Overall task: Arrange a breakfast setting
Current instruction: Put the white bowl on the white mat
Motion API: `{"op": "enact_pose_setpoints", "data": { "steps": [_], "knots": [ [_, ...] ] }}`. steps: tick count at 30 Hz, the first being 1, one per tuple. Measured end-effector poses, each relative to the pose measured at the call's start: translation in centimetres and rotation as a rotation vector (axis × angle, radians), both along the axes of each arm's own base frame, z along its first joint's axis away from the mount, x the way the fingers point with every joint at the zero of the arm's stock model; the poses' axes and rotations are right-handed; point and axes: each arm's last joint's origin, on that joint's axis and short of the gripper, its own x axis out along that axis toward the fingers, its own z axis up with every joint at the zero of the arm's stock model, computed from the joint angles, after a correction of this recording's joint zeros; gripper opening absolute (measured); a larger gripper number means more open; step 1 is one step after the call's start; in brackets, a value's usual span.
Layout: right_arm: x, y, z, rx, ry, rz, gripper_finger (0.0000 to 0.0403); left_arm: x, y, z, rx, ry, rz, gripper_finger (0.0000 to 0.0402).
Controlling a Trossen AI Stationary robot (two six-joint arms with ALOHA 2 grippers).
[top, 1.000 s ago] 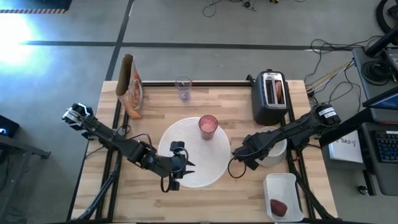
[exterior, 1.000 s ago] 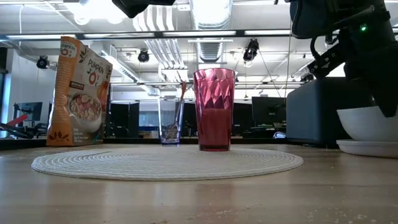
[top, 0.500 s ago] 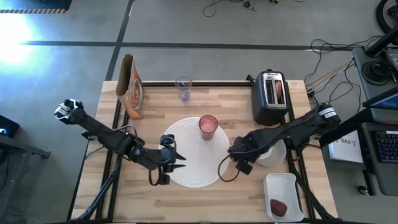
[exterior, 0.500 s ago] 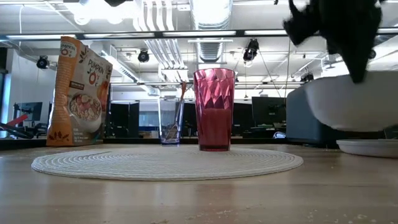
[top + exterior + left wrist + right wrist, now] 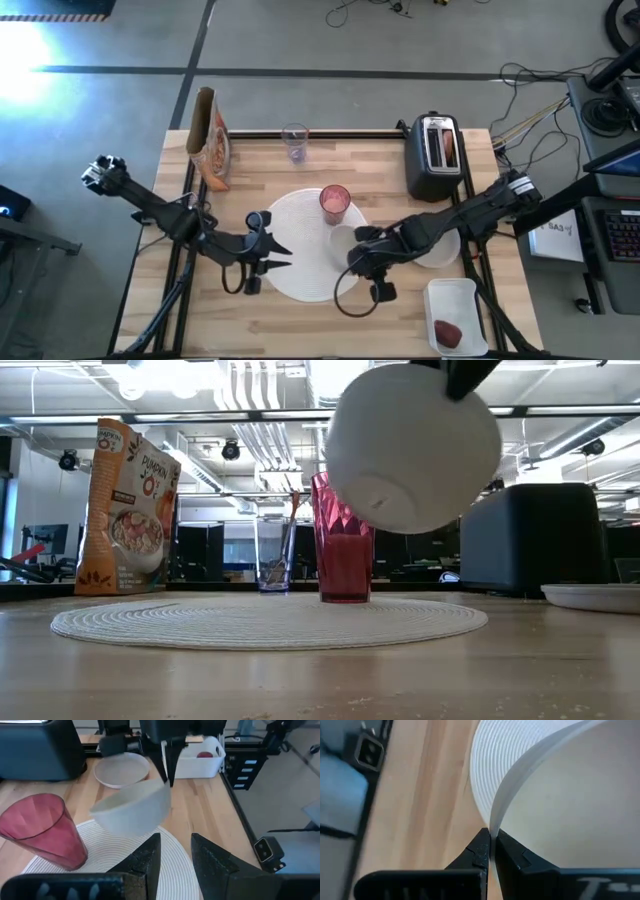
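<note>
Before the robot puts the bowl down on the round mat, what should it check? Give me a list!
1. Right hand pinching the bowl rim: ok, fingers shut on it.
2. Bowl off the table: ok, in the air and tilted.
3. Free spot on the round mat: ok, bare beside the pink tumbler.
4. Bowl clear of the tumbler: cannot tell, they look close.
5. Left hand out of the way: not ok, it hangs over the mat's edge.
6. Plate left by the toaster: ok.

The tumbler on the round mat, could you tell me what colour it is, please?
The tumbler is translucent pink-red with a faceted pattern, clearest in the low view.
</note>
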Motion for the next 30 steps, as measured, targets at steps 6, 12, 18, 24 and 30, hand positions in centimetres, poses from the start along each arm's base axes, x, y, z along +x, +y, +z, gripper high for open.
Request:
{"op": "enact_pose_setpoints", "data": {
  "steps": [6, 12, 18, 24, 30],
  "knots": [
    [1.4, 0.4, -1.7, -0.125, -0.011, 0.211, 0.0009, -1.2, 0.4, 0.5, -0.037, 0.019, 0.015, 0.0091],
    [2.7, 0.7, -2.7, -0.310, -0.052, 0.404, 0.0009, -2.1, 0.7, 0.9, -0.079, 0.033, 0.033, 0.0091],
    [3.2, 0.5, -3.1, -0.511, -0.073, 0.536, 0.0009, -2.9, 0.4, 1.4, -0.111, 0.015, 0.012, 0.0091],
    [3.9, 0.1, -3.0, -0.590, -0.137, 0.618, 0.0009, -3.3, -0.1, 1.5, -0.117, 0.010, -0.013, 0.0091],
    [4.9, -0.9, -2.6, -0.580, -0.202, 0.589, 0.0009, -3.3, -0.2, 1.5, -0.137, 0.012, -0.004, 0.0091]
  ]
}}
